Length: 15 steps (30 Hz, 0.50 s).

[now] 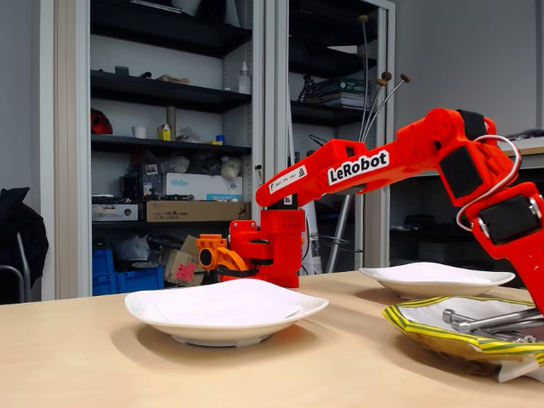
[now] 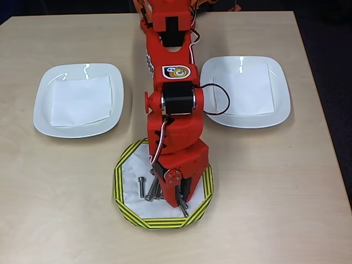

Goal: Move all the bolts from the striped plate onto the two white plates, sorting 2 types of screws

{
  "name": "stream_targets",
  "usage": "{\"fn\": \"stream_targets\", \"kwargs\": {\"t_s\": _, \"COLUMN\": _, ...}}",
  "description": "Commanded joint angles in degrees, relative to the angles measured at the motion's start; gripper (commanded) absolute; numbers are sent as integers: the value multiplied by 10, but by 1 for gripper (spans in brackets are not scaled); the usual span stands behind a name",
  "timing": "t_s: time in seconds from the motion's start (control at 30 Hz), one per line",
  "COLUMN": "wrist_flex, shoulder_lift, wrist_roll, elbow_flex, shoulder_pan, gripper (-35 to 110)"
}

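Striped in yellow and dark green, the plate [image 2: 122, 190] nearest the table's front edge is holding the bolts [image 2: 142, 187] on a white sheet: from above, one short bolt is lying apart on the left side of the plate, several longer ones are bunching just right of it, and another is poking out from under the arm toward the lower rim. From the fixed view at the side, the same plate [image 1: 429, 327] is showing long bolts [image 1: 489, 320] lying across each other. Directly over that cluster the gripper [image 2: 177, 193] is hanging, pointing down into the plate; its fingers are pinching a bolt, which is sticking out between them. Farther back, two white plates are sitting well apart, one to the left [image 2: 78, 100] and one to the right [image 2: 245, 92] of the orange arm [image 2: 172, 99], each carrying a white sheet. Everything is resting on a pale wooden table [image 2: 275, 187].
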<state>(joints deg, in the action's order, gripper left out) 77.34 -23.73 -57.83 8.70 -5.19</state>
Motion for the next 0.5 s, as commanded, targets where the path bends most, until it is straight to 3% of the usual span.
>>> {"fn": "stream_targets", "kwargs": {"t_s": 0.0, "wrist_flex": -47, "shoulder_lift": -85, "wrist_roll": 50, "elbow_flex": 44, "shoulder_pan": 13, "gripper": 0}}
{"fn": "stream_targets", "kwargs": {"t_s": 0.27, "wrist_flex": -324, "shoulder_lift": -257, "wrist_roll": 248, "elbow_flex": 309, "shoulder_pan": 30, "gripper": 0}}
{"fn": "stream_targets", "kwargs": {"t_s": 0.47, "wrist_flex": -443, "shoulder_lift": -351, "wrist_roll": 246, "elbow_flex": 489, "shoulder_pan": 25, "gripper": 0}}
